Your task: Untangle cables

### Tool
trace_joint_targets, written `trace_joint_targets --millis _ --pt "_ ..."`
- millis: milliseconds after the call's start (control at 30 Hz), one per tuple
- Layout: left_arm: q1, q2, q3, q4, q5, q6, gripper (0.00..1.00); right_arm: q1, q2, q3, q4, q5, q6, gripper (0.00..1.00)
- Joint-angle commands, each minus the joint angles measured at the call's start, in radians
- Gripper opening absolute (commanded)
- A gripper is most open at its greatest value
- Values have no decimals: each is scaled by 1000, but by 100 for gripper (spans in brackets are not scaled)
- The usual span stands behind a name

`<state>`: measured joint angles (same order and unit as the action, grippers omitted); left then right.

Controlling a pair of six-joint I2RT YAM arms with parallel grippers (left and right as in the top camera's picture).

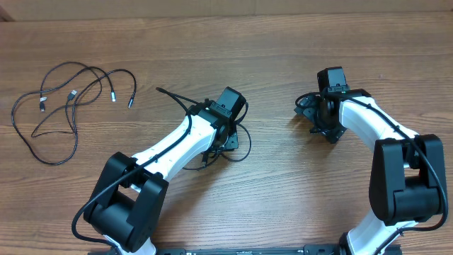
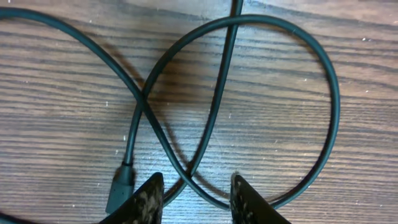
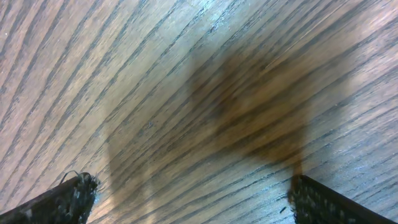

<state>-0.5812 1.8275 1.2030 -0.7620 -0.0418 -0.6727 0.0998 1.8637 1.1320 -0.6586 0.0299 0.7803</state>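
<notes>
**Cables [image 1: 71,93] lie far left; a looped cable [image 1: 173,97] sits under my left pincer [image 1: 225,136]**

Overhead: the loose bunch of thin black cords sprawls on the wooden table [image 1: 283,42], well apart from both arms. My left pincer hangs over the separate looped cable near the middle; my right pincer [image 1: 316,120] stands off to the right.

Left wrist: the looped cable [image 2: 336,99] crosses itself on the table, its plug [image 2: 119,190] just beside one of my fingers [image 2: 146,200]. The pincer is partly open, its gap wider than the cord passing through it, clamping nothing.

Right wrist, blurred: my right pincer [image 3: 196,199] gapes wide, only wood grain between its tips
</notes>
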Motion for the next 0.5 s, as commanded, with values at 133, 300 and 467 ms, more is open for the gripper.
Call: trace_joint_targets --millis 133,300,467 --pt "-3 92 -6 14 -17 15 36 -1 27 -20 -2 -2 -3 100" --pt "0 131 -6 18 -9 15 37 -1 27 -20 -2 -2 -3 100" --pt "0 129 -5 27 6 33 4 -1 27 -20 -2 -2 -3 100"
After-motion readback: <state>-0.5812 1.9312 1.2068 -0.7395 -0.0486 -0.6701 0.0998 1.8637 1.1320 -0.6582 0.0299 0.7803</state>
